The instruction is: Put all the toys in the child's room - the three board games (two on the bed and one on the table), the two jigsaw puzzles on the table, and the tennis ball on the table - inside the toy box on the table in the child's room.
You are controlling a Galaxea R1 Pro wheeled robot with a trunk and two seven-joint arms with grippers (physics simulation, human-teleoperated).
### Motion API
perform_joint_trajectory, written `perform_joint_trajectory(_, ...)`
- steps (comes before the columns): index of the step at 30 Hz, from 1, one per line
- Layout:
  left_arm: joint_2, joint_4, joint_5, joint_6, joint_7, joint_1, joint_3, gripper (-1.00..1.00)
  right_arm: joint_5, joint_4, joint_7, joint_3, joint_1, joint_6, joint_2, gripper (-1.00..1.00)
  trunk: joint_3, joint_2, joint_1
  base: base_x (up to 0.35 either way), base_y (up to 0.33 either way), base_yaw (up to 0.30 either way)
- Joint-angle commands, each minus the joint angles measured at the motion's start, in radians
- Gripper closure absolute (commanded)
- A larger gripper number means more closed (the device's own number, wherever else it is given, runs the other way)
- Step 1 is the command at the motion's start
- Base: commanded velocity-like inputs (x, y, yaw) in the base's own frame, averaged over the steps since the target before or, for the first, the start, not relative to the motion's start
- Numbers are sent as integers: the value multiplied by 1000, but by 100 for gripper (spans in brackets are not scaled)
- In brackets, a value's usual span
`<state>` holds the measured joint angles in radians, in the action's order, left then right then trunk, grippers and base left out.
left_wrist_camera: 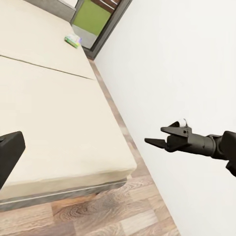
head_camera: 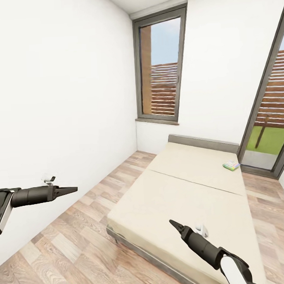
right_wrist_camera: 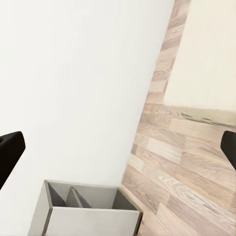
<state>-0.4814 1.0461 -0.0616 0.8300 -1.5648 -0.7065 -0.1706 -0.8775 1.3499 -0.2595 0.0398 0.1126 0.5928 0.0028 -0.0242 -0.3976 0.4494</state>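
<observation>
head view: the board game (head_camera: 231,165) lies far up the bed (head_camera: 181,198) near the headboard, ahead and right of your right gripper (head_camera: 175,225), the nearer one; the left gripper (head_camera: 71,189) hangs over the floor by the wall.
left wrist view: right gripper's tips look open and empty.
right wrist view: left gripper's state you can't tell; a grey bin (right_wrist_camera: 83,211) sits by the wall.

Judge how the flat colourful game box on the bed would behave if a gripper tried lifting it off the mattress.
The board game looks thin and flat, so probably light and stiff. Lying flush on the soft bed, its edges may be hard to get under.
</observation>
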Motion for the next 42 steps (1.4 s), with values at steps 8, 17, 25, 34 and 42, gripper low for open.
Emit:
perform_joint_trajectory(8,0,0,0,11,-4,-1,0,-100,-1,0,-26,-7,1,0,-1,-100,2,-2,1,-84,-128,153)
perform_joint_trajectory(17,0,0,0,11,-4,-1,0,-100,-1,0,-30,-9,1,-1,0,-100,9,-2,1,-18,-58,237)
perform_joint_trajectory(25,0,0,0,11,-4,-1,0,-100,-2,0,-30,-9,1,-1,0,-100,13,-2,1,-1,-120,242)
perform_joint_trajectory(34,0,0,0,11,-4,-1,0,-100,-2,-1,-30,-9,1,-1,0,-100,14,-2,1,0,-16,103)
perform_joint_trajectory(42,0,0,0,11,-4,-1,0,-100,-1,-2,-30,-9,1,-1,0,-100,14,-2,1,-62,-17,9)
